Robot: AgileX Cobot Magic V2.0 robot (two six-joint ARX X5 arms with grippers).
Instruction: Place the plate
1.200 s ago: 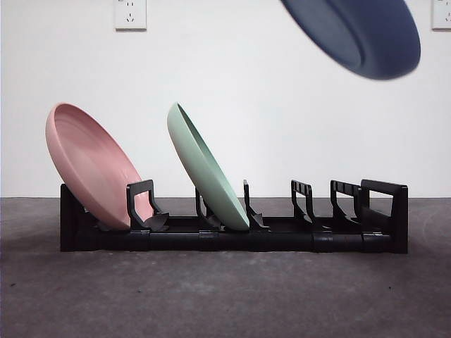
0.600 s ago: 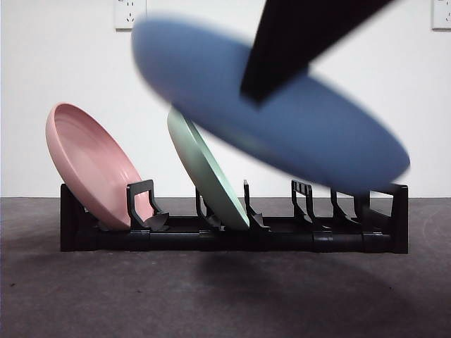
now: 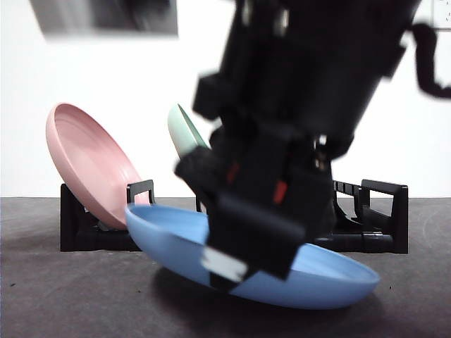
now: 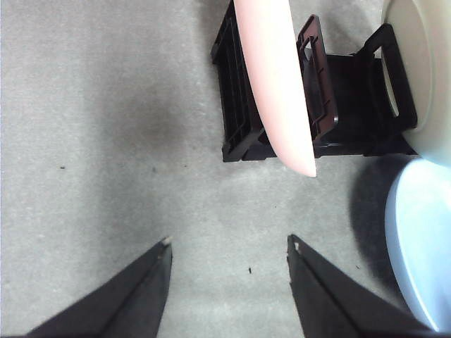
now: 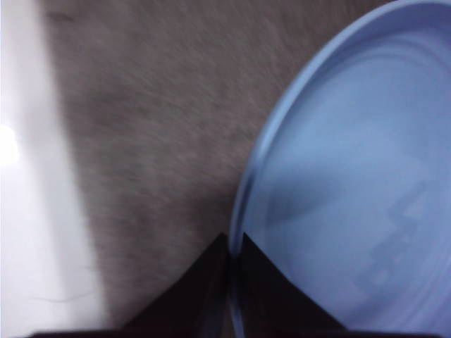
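Pink plate [image 3: 88,165] and green plate [image 3: 184,132] are leaning in the black rack [image 3: 384,218] while we are gripping the blue plate's [image 3: 176,243] rim with our right claw [image 5: 234,243], low over the desk [image 3: 70,296] before the rack, our left claw [image 4: 227,250] hanging open.

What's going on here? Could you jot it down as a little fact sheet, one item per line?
Blue plate: low over the table in front of the rack, tilted, rim pinched by the right gripper
Rack: black, standing on the table
Pink plate: leaning in the rack's end slot
Green plate: leaning in the rack, mostly hidden by the arm
Left gripper: open, holds nothing, over bare table beside the rack
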